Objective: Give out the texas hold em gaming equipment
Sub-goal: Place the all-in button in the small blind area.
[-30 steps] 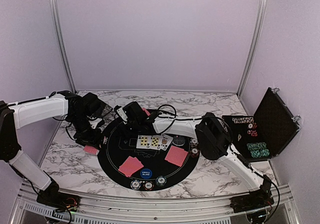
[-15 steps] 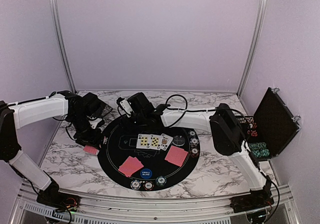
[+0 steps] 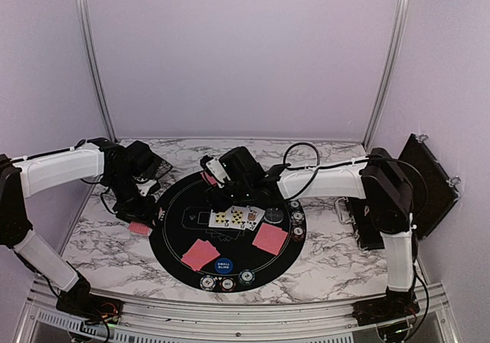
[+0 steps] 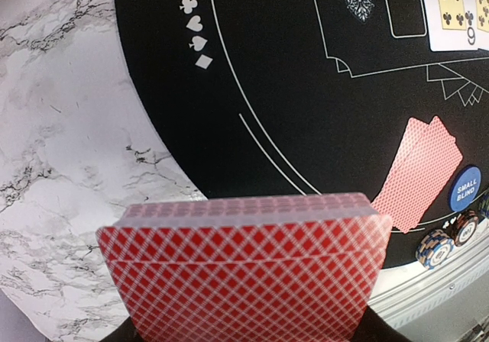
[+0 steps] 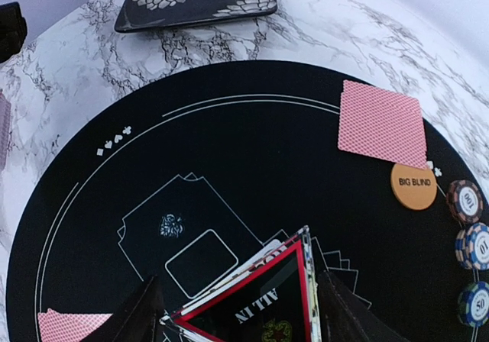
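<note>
Well, my right gripper [image 5: 241,321] pinched ALL IN marker [image 5: 258,300], jaws half wide, over mat [image 5: 229,128] middle. I wanted slow, flat drop clear of face-up cards [image 3: 236,217]. Left gripper [image 3: 136,214] squeezed red deck [image 4: 244,281] tight.

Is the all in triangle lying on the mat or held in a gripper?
Held. In the right wrist view the ALL IN triangle sits between the fingers of the right gripper, above the black mat.

A red-backed deck [image 4: 244,273] hangs edge-on left of the mat [image 3: 172,240], face-up cards [image 3: 236,217] lie at its centre, 2 face-down pairs [image 3: 200,253] lie nearer, and a black ALL IN triangle [image 5: 263,304] is raised above.
</note>
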You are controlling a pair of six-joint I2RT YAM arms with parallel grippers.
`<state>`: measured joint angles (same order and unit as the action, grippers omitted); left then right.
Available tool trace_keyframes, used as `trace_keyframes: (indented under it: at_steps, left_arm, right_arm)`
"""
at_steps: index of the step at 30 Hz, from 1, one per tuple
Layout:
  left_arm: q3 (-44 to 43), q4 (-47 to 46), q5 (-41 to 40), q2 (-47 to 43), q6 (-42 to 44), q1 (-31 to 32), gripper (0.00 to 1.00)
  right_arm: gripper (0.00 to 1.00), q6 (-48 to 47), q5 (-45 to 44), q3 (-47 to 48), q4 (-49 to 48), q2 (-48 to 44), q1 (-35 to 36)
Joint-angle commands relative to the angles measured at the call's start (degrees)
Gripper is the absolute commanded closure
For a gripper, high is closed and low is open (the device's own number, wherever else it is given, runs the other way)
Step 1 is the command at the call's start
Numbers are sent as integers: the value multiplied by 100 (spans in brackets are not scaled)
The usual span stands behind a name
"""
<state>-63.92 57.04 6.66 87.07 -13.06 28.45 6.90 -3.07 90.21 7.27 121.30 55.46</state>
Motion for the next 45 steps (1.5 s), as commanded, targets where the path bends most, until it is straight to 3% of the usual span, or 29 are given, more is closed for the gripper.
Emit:
trace_keyframes:
  at_steps: [1, 17, 45]
  left_arm:
    - [-178, 36, 60, 10, 14, -29, 43]
    - [-181, 44, 57, -46, 14, -32, 43]
    - [-178, 71, 33, -60, 74, -29, 43]
  right_arm:
    - [40, 135, 10, -535, -407, -639, 139]
    - [39, 147, 585, -2796, -928, -1937, 567]
    - [34, 425, 470, -3427, -753, -1903, 700]
